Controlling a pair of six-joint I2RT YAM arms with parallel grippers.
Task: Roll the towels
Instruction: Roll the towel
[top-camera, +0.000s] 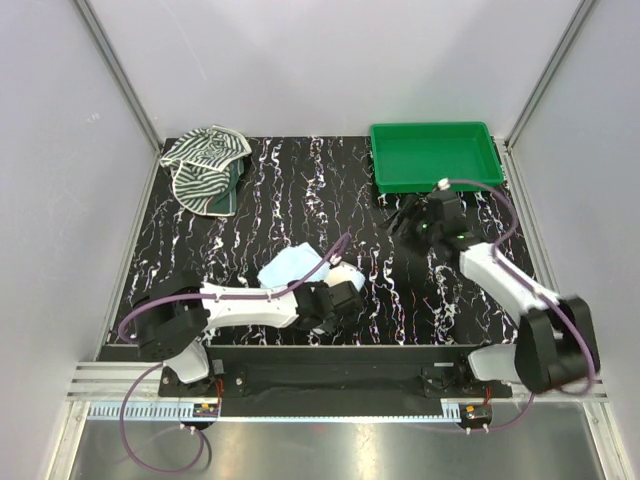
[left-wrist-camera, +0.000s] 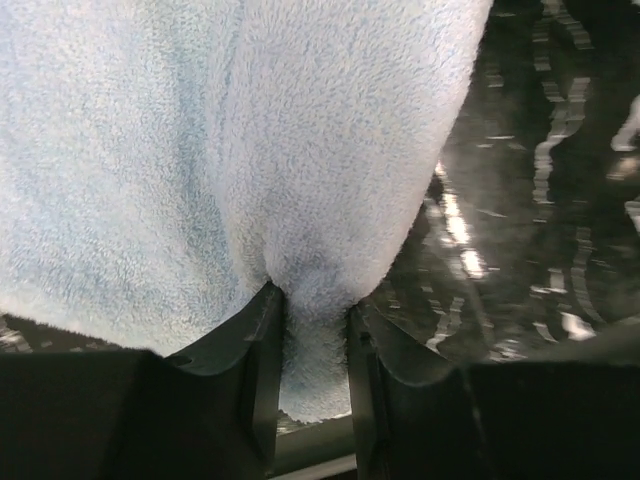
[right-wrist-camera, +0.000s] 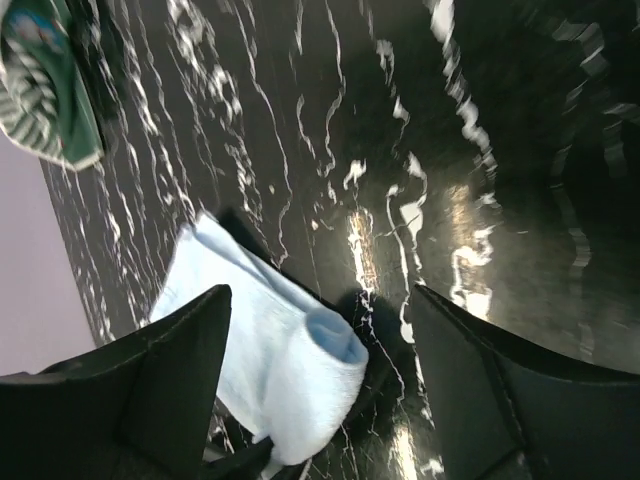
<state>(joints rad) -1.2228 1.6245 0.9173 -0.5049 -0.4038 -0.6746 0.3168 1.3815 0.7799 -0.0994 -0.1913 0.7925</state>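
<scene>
The blue towel (left-wrist-camera: 200, 150) is pinched at a fold by the left claw (left-wrist-camera: 312, 310), seemingly for rolling; the right claw (right-wrist-camera: 320, 320) is held open and empty, apart.

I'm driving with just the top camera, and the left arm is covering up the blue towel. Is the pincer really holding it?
Observer: Yes. The left wrist view shows the left pincer shut on a fold of the pale blue towel.
Operator: Is the towel rolled up at all?
Observer: Partly, it seems. In the right wrist view one end curls over into a round, tube-like opening.
Operator: Is the other pincer grabbing something too?
Observer: No. The right wrist view shows the right pincer open and empty, looking down at that towel from above.
</scene>
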